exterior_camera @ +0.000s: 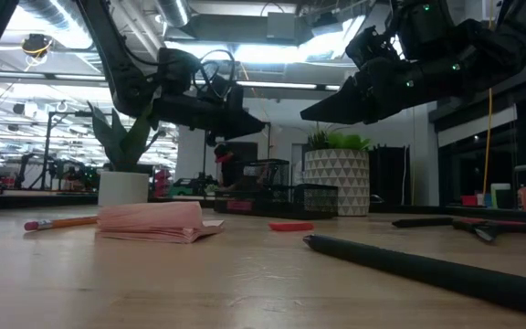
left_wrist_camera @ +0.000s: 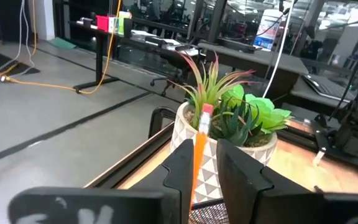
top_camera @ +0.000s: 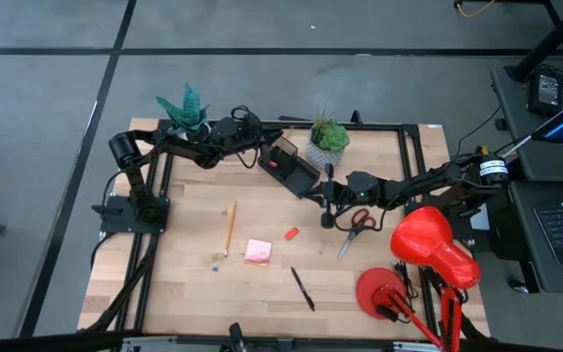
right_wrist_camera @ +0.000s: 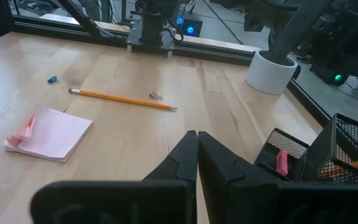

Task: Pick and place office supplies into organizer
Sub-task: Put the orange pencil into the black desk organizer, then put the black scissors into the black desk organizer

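My left gripper point(left_wrist_camera: 201, 146) hovers at the black mesh organizer point(top_camera: 291, 164) near the table's far edge, slightly open around an orange pencil. My right gripper point(right_wrist_camera: 196, 134) is shut and empty, above the table just near of the organizer point(right_wrist_camera: 303, 158), beside the red-handled scissors point(top_camera: 358, 223). A pink eraser point(right_wrist_camera: 281, 162) lies in the organizer's tray. A second pencil point(top_camera: 230, 230), the pink sticky-note pad point(top_camera: 257, 251), a red eraser point(top_camera: 291, 233) and a black pen point(top_camera: 303, 288) lie flat on the wood. My left gripper has the orange pencil's shaft point(left_wrist_camera: 197, 155) loose between its two fingers, a little below the pink eraser end point(left_wrist_camera: 206, 112), which sticks up above the fingers. The pencil stands across the fingers. An orange length point(right_wrist_camera: 353, 165) shows behind the mesh wall of the organizer's taller compartment.
Two potted plants stand at the far edge, one point(top_camera: 328, 137) right beside the organizer and one point(top_camera: 186, 112) to the left. A red desk lamp point(top_camera: 428, 244) fills the near right corner. Small clips point(right_wrist_camera: 53, 79) lie near the loose pencil. Bare wood lies left of the sticky-note pad.
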Available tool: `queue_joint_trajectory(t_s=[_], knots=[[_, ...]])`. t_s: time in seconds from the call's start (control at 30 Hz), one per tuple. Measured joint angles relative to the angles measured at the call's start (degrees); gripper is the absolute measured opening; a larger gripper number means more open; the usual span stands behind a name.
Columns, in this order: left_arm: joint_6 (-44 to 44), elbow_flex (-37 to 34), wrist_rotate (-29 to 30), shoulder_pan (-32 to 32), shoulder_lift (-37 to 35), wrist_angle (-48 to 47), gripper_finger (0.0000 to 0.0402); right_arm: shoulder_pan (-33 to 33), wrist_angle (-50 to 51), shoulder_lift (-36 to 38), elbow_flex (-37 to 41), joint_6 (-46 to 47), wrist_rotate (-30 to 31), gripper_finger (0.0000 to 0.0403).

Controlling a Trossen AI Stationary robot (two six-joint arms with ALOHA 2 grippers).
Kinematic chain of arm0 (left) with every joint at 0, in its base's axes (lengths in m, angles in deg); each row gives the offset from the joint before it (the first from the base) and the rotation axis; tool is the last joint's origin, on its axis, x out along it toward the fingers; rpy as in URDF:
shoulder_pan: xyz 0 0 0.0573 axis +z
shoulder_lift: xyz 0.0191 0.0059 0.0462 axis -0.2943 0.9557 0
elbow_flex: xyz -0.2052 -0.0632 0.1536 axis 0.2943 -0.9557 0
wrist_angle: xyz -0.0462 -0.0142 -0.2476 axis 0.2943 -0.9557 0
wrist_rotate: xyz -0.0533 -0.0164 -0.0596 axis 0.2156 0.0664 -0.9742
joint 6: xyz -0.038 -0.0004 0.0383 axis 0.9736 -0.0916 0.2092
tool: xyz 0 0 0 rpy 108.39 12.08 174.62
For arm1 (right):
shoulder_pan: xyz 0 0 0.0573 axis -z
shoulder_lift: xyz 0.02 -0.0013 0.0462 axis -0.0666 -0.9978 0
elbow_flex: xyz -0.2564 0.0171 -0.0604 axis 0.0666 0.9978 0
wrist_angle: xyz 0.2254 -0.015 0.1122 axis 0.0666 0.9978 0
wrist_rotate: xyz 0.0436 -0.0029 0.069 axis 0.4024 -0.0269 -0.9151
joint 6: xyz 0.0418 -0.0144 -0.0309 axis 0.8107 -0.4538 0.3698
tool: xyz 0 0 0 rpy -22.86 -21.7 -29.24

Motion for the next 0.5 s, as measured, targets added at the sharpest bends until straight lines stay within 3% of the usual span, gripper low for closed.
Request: queue_joint_trajectory(t_s=[0.33,0.5], knots=[[-0.38,0.00,-0.83,-0.17,-0.42,1.20,0.0085,0.01,0.33,0.00,0.01,0.00,0.00,0.0016],[-1.98,0.00,-8.78,-0.21,-2.49,0.83,0.0079,0.00,1.32,0.00,0.02,0.16,0.00,0.0016]])
